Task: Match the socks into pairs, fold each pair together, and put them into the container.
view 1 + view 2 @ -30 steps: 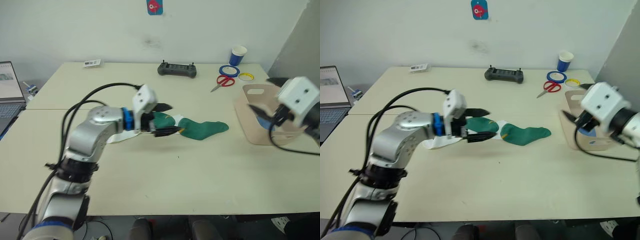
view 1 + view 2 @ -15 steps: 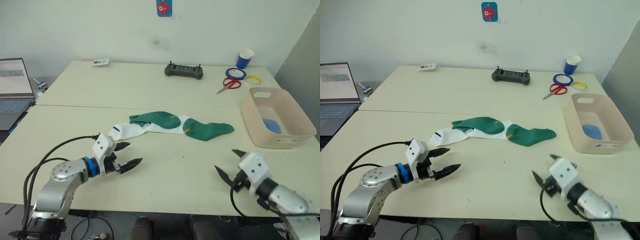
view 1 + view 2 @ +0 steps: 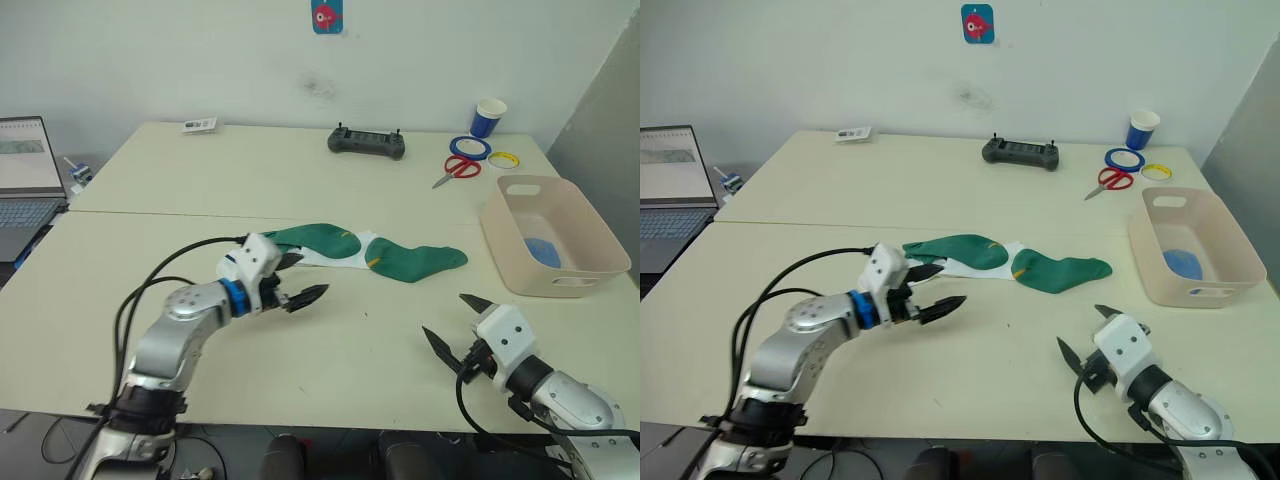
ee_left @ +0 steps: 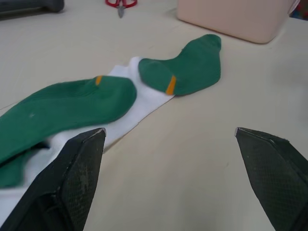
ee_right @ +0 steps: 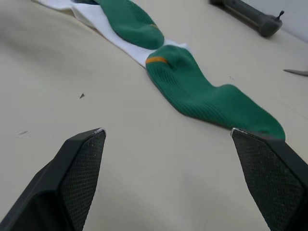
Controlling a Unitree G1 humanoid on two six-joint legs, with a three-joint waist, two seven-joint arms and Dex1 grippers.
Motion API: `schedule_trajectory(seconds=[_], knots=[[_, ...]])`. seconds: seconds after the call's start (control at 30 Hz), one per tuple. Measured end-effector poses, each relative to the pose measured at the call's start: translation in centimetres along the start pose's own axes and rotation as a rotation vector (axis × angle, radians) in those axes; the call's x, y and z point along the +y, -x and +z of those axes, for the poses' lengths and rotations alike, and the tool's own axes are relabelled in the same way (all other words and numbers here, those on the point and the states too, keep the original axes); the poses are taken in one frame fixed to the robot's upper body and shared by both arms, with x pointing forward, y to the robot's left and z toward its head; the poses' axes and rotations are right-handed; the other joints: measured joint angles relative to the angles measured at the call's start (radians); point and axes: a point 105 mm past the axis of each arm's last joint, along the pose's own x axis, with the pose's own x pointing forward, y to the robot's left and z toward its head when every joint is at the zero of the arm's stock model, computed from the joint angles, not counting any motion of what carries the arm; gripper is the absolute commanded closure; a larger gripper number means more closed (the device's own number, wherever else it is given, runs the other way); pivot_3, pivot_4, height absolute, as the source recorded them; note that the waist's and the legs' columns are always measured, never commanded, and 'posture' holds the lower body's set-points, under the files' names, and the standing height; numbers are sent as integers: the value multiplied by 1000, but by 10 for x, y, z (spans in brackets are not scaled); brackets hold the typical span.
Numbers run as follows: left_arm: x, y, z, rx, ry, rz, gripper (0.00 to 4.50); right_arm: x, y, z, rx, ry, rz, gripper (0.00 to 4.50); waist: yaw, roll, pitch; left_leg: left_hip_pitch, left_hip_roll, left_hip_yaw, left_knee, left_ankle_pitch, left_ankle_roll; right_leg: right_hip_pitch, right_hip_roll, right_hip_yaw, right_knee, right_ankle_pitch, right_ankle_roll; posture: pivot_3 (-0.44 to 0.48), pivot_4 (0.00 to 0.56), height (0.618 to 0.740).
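Counting one light blue fabric item (image 3: 545,251) (looks like a folded pair) in the beige-pink rectangular plastic bin (image 3: 590,286), dark green socks (image 3: 412,259) and white socks (image 3: 255,263) unpaired mid-table, left gripper (image 3: 296,279) and right gripper (image 3: 456,322) spread, empty.

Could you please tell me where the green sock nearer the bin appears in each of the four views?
Left eye view: the green sock lies mid-table, left of the bin.
Right eye view: same place.
Left wrist view: upper middle, below the bin.
Right wrist view: centre to right.
Shared landmark: the white sock under its orange-striped end.
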Motion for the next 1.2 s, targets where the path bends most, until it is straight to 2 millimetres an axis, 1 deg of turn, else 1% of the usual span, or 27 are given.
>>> schedule_trajectory(seconds=[0.1,0.13,0.23,0.43,0.53,0.57,0.6,0.63,0.8,1.0,1.03,1.2], knots=[[-9,-39,10,3,54,-42,0,7,-5,6,-12,-4,28,6,1,0,0,0,-1,0,1,0,0,0,0,0,0,1,1,0,150,740],[-10,-49,12,11,60,-41,0,9,-6,8,-18,-3,36,6,0,0,0,0,-1,0,1,0,0,0,0,0,0,1,1,0,150,740],[-4,-78,9,64,90,22,0,12,-5,8,-3,0,49,6,-5,0,0,0,-1,0,0,0,0,0,1,0,0,1,1,0,150,740],[-4,-117,3,117,88,70,0,12,-3,4,26,-9,37,6,-3,-1,0,-1,-1,-1,0,0,0,-1,1,0,0,0,1,0,150,740],[-7,-130,3,132,85,76,0,13,-2,7,20,-7,30,6,-4,-1,0,-2,-1,-1,0,0,0,-1,1,0,-1,1,1,0,150,740],[-8,-133,2,138,83,79,400,14,-2,8,19,-8,32,0,-4,-1,0,-2,-1,-1,0,0,0,-1,1,0,-1,1,1,0,150,740],[-9,-134,2,139,81,78,579,14,-2,8,20,-10,32,0,-4,-1,0,-1,-1,-1,0,0,0,-1,1,0,-1,0,1,0,150,740],[-10,-135,1,140,79,77,854,15,-1,7,23,-12,30,0,-4,-1,0,-1,-1,-1,0,0,0,-1,2,0,-1,0,1,0,150,740],[-9,-134,-1,155,62,83,2474,14,-1,7,28,-14,19,0,-4,-1,0,-2,-1,-1,0,0,0,-1,1,0,-1,1,1,0,150,740],[-10,-133,-10,173,70,87,4388,13,-2,7,24,-11,6,0,-4,-1,0,-2,-1,-1,0,0,0,-1,1,0,-1,0,1,0,150,740],[-10,-132,-11,173,72,87,4479,13,-2,7,24,-11,6,0,-4,-1,0,-2,0,-1,0,0,0,-1,1,0,-1,0,1,0,150,740],[-8,-128,-11,154,75,103,4479,15,-3,6,25,-10,15,0,-4,-1,0,-2,0,-1,0,0,0,-1,1,0,-1,1,1,0,150,740]])
